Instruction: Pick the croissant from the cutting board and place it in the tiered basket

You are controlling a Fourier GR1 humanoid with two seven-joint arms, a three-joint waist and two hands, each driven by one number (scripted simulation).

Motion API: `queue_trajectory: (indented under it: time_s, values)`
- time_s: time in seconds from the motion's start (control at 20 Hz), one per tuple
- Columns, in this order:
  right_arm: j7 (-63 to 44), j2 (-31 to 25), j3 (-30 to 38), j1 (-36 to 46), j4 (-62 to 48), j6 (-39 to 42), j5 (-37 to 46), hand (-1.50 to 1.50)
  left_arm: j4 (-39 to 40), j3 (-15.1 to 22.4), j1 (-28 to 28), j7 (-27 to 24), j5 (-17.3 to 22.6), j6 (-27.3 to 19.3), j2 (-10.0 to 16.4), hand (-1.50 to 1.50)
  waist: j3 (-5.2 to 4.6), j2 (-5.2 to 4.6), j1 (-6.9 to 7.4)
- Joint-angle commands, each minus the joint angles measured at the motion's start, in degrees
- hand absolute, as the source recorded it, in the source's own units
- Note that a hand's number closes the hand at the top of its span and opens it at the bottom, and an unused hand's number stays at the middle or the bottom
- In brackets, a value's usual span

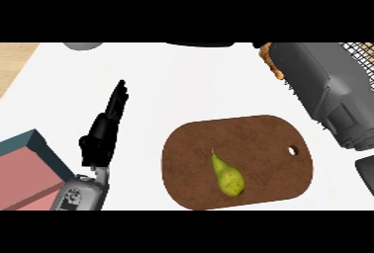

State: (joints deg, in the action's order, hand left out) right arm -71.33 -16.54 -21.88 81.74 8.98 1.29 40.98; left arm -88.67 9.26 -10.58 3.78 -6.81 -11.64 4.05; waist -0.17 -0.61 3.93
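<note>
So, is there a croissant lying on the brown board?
No, the only thing lying on the brown cutting board is a yellow-green pear.

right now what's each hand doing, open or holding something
left hand: open, fingers straight, holding nothing
right hand: out of view past the top edge, cannot be told
</note>
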Motion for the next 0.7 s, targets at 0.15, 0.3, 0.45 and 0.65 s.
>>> queue_trajectory:
  time_s: [0.15,0.3,0.45,0.65]
  values:
    - [-13.88,-1.56,-1.25,15.18,-8.73,0.5,3.56,1.5,-0.02,-0.37,0.14,-0.29,-0.76,-1.06,-0.14,0.0,-0.15,0.38,-0.49]
    - [-13.88,-2.57,-1.6,18.53,-8.88,1.17,3.98,1.5,1.83,-1.14,-0.11,-0.98,-1.01,-1.44,0.04,0.0,-0.19,0.36,-1.75]
    - [-13.88,-3.79,-1.41,19.47,-8.95,-2.6,3.79,1.5,0.1,-0.42,1.35,-0.51,0.05,-0.18,-0.05,0.0,-0.09,0.13,-1.12]
    - [-13.88,-5.82,0.2,20.72,-8.98,-10.01,2.16,1.5,0.83,-1.03,0.85,-1.67,-0.18,-0.11,0.5,0.0,0.03,-0.17,-1.25]
